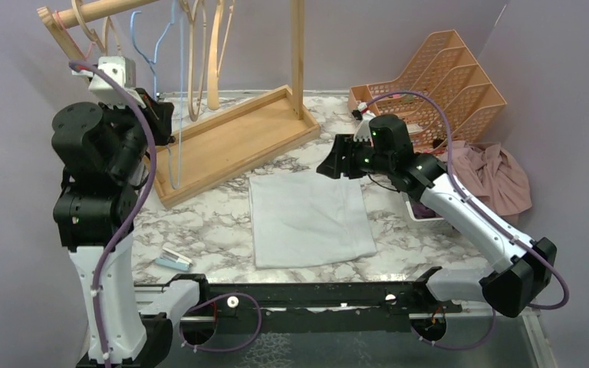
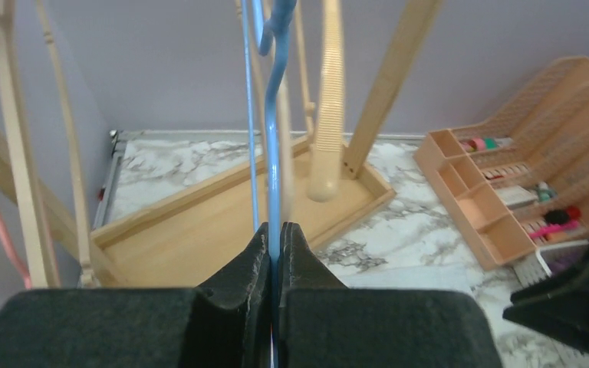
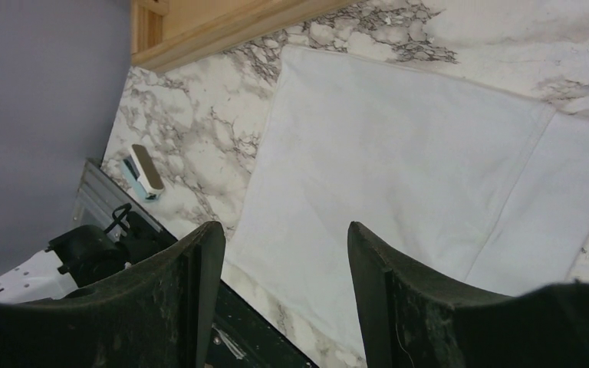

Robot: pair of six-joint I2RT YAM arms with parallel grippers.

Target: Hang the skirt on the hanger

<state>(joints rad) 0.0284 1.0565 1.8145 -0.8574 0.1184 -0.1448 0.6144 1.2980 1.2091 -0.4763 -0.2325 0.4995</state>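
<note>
While in left fingers point(image 2: 238, 285), hanger point(image 2: 275, 169) on its side.

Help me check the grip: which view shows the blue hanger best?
The left wrist view: the blue hanger rises close up, straight out of the shut left pincer. The top external view shows it only as a thin, distant wire. The right wrist view shows none of it.

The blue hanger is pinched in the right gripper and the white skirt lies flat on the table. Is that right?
No, the left gripper pinches the blue hanger, as the left wrist view shows. The white skirt lies flat on the table.
</note>
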